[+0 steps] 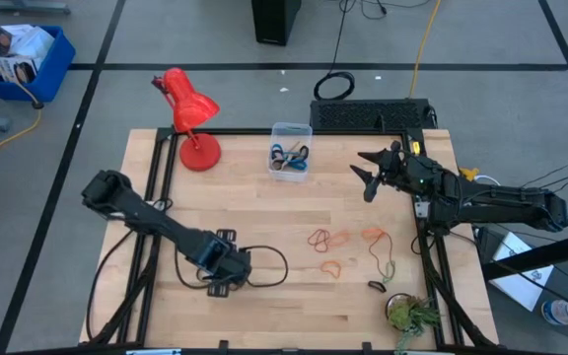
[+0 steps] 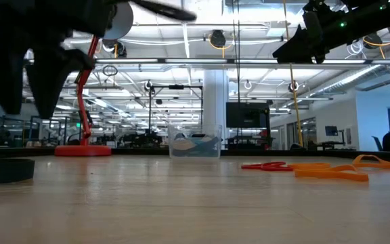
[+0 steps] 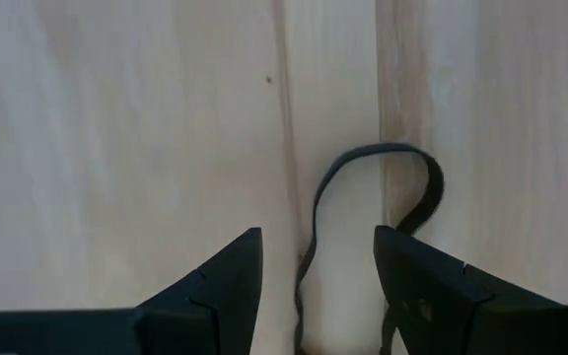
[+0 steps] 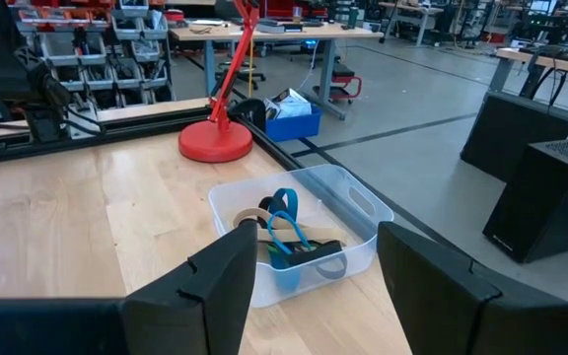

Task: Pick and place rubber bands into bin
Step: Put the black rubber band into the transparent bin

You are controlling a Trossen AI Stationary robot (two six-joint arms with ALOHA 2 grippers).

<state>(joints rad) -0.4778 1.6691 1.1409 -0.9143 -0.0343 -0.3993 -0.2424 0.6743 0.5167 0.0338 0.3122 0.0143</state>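
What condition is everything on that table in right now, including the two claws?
Left claw: open, low over a black rubber band, holding nothing.
Right claw: open, empty, raised to the right of the clear bin.
Clear bin: upright, several bands already inside.
Orange rubber bands: loose on the wood.
Olive-green rubber band: loose on the wood.
Red desk lamp: standing, head bent down.

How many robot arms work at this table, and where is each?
2: the left arm reaches over the table's front left; the right arm hangs raised at the right, near the bin.
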